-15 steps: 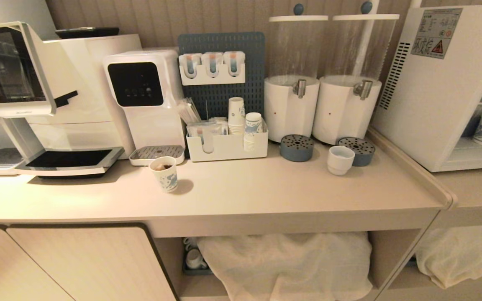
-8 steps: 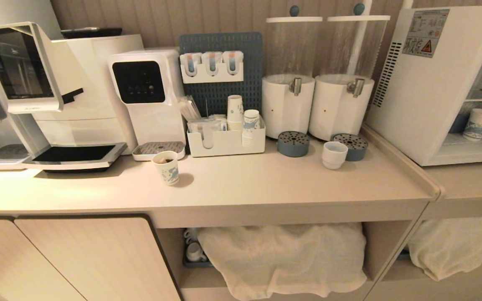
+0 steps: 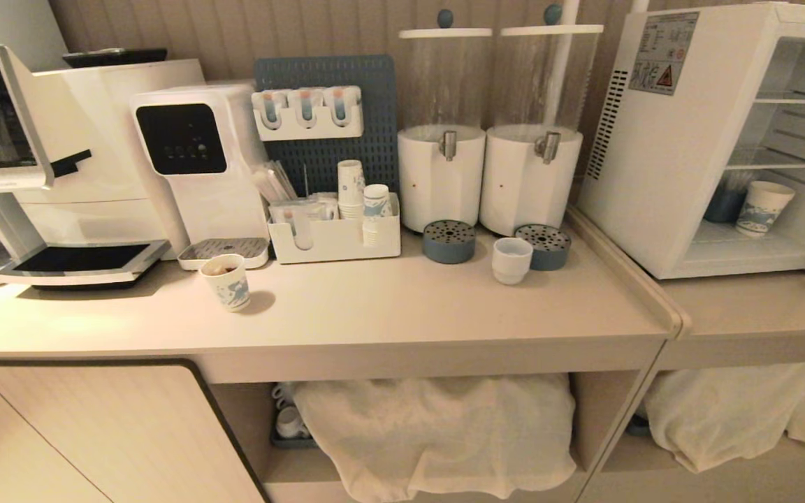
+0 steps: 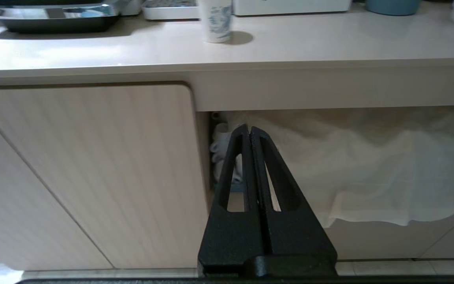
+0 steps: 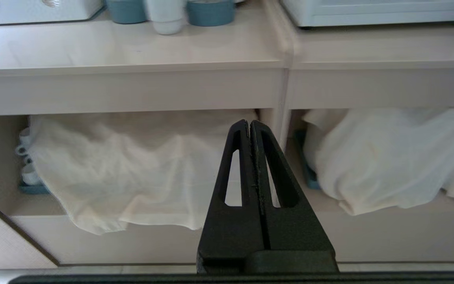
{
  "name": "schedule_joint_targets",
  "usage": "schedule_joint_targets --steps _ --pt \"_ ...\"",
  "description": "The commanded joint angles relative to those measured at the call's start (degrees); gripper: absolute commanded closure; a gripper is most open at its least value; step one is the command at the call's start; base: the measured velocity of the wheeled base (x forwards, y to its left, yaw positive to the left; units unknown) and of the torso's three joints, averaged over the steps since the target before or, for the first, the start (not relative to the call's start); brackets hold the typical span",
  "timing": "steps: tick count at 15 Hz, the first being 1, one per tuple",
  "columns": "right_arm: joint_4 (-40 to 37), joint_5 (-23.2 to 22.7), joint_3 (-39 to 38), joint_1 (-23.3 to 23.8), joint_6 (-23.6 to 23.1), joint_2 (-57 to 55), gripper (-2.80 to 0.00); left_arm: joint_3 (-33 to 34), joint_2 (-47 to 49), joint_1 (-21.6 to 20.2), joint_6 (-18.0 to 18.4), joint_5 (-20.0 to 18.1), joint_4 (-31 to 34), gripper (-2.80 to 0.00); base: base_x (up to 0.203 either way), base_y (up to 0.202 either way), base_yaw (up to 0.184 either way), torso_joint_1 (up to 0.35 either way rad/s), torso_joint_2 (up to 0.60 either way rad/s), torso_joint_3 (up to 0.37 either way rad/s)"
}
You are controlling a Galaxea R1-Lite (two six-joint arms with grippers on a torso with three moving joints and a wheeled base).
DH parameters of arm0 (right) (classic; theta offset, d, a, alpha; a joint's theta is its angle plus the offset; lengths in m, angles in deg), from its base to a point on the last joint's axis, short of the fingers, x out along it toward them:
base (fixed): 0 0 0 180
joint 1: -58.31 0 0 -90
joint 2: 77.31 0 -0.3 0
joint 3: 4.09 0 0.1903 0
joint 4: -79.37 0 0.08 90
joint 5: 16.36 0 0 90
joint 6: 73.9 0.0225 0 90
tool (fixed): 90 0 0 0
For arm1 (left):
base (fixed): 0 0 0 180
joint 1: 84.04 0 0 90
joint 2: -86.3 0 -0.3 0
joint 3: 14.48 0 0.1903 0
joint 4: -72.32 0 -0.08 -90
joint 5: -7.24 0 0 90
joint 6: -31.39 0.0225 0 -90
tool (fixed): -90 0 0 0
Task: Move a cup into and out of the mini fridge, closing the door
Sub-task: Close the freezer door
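Cup (image 3: 511, 260) sits on the counter (image 3: 388, 314) near the open mini fridge (image 3: 710, 140), while the left gripper (image 4: 249, 132) and then the right gripper (image 5: 249, 125) hang low, pinched shut and empty, so reach up slowly.

Smooth matt counter (image 3: 402, 307), glossy ceramic cup (image 3: 511, 260), crumpled soft cloth (image 3: 437, 433), wood-grain cabinet door (image 3: 88, 433).

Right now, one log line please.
cup: on counter | mini fridge: open | left gripper: shut, low | right gripper: shut, low
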Motion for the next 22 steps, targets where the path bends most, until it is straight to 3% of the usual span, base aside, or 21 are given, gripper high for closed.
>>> schedule_joint_targets --steps 1,22 --pt "-0.01 -0.04 -0.07 -0.01 -0.04 -0.08 0.0 0.0 -0.02 0.0 -0.02 0.01 0.01 0.0 0.0 -0.188 -0.003 -0.001 0.0 0.003" --pt "-0.01 -0.13 0.02 -0.01 -0.04 -0.48 0.0 0.0 -0.02 0.0 -0.02 0.01 0.01 0.0 0.0 -0.193 0.0 0.002 0.0 0.002"
